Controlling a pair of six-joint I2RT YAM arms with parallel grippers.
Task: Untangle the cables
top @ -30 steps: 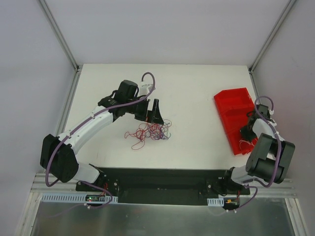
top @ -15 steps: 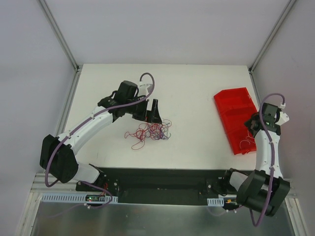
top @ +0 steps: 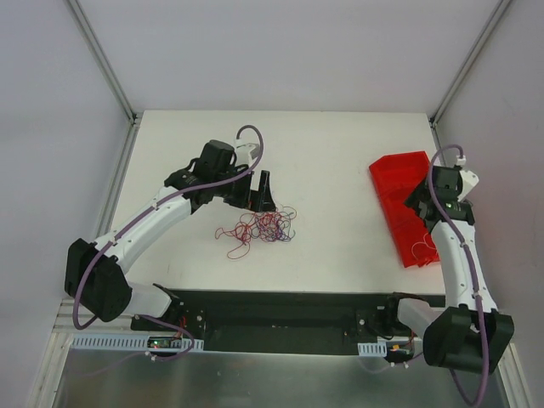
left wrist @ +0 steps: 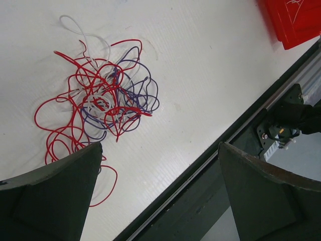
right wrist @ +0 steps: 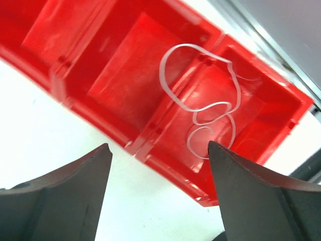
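Left side: the white-and-black left arm (top: 157, 217) extends from its base across the flat white surface (top: 340, 153). State of left jaws: spread wide. In the wrist view the two dark fingers (left wrist: 55, 201) sit at the bottom corners with bare surface between them, nothing pinched. From overhead they sit just behind the tangle.

Centre: a loose tangle of thin red, purple and white cables (top: 259, 228) lies on the surface, left of centre and toward the near edge. In the left wrist view the tangle (left wrist: 103, 100) reads as one knot. Red strands dominate and loop outward at left and bottom. Purple strands cluster in the middle and right. One white strand arcs out at the top. Neither arm touches it.

Right side: a red plastic bin with divided compartments (top: 399, 191) lies near the right edge, well apart from the tangle. One thin white curly cable (right wrist: 205, 108) lies inside it, draped over the divider between two compartments. State of right jaws: spread wide above the bin, dark fingers (right wrist: 60, 196) at the lower corners of the wrist view, holding nothing. The white right arm (top: 459, 255) stretches from its base to the bin.
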